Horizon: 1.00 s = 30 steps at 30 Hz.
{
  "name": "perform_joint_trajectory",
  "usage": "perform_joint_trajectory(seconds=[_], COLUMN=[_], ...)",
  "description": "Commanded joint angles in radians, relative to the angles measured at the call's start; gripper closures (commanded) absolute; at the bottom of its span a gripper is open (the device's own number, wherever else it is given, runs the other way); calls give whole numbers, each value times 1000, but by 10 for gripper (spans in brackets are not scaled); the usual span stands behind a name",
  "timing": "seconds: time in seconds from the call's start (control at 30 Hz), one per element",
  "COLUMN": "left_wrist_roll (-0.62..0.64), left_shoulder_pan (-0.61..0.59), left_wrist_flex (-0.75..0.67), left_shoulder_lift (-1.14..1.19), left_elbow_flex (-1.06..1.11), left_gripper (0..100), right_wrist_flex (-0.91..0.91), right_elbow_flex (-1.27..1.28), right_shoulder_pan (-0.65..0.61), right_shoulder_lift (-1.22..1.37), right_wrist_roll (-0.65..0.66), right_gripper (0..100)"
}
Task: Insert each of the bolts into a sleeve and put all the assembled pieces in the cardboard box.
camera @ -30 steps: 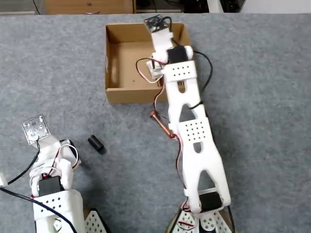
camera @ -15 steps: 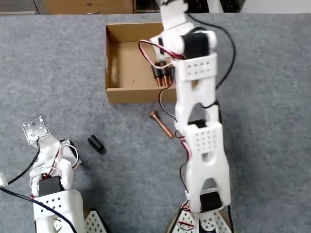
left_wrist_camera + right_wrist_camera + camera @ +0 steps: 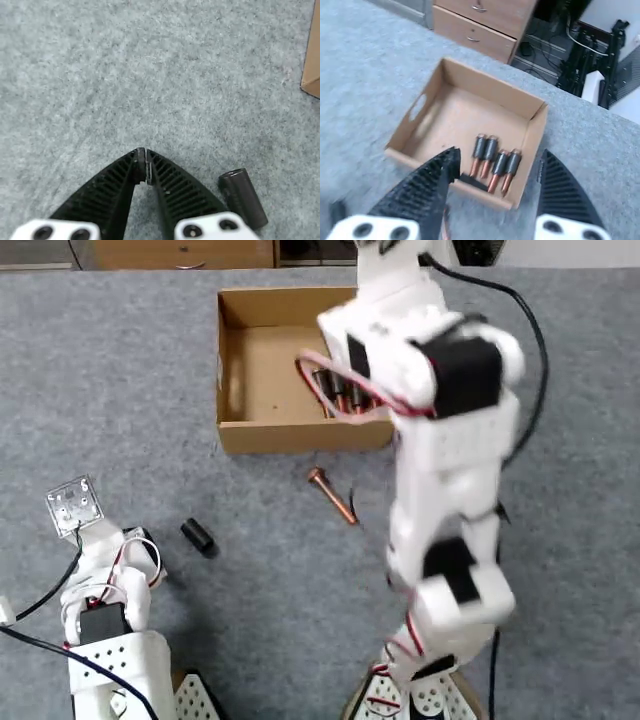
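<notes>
No readable text, numbers or signs on the cardboard box (image 3: 280, 437) or grey table (image 3: 120, 380)

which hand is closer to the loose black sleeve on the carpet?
Left. The left hand, shut, is just beside the sleeve; the right hand hangs open above the cardboard box, far from it.

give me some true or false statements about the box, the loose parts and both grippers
1. Four assembled pieces lie in the cardboard box. True.
2. The loose bolt lies inside the box. False: it lies on the carpet, outside the box's near wall.
3. The left gripper holds the black sleeve. False: it is shut on nothing, and the sleeve lies on the carpet beside it.
4. The right gripper is open. True.
</notes>
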Motion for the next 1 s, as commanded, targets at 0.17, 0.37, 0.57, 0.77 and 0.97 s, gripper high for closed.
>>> perform_joint_trajectory(seconds=[0.17, 0.37, 0.57, 0.77, 0.97], left_wrist_roll=[-3, -3, -3, -3, -3], left_shoulder_pan=[-9, -9, -14, -14, -14], left_wrist_flex=[-21, -21, -21, -23, -23], left_shoulder_lift=[-8, -8, -8, -8, -8], left_elbow_flex=[3, 5, 5, 5, 5], left_gripper=[982, 982, 982, 982, 982], right_wrist_flex=[3, 9, 11, 11, 11], right_elbow_flex=[553, 789, 1020, 1093, 1098], right_shoulder_pan=[-188, -361, -532, -545, -545], right_shoulder_lift=[-501, -676, -780, -842, -931], right_wrist_roll=[-58, -89, -120, -267, -319], right_gripper=[756, 756, 756, 756, 756])
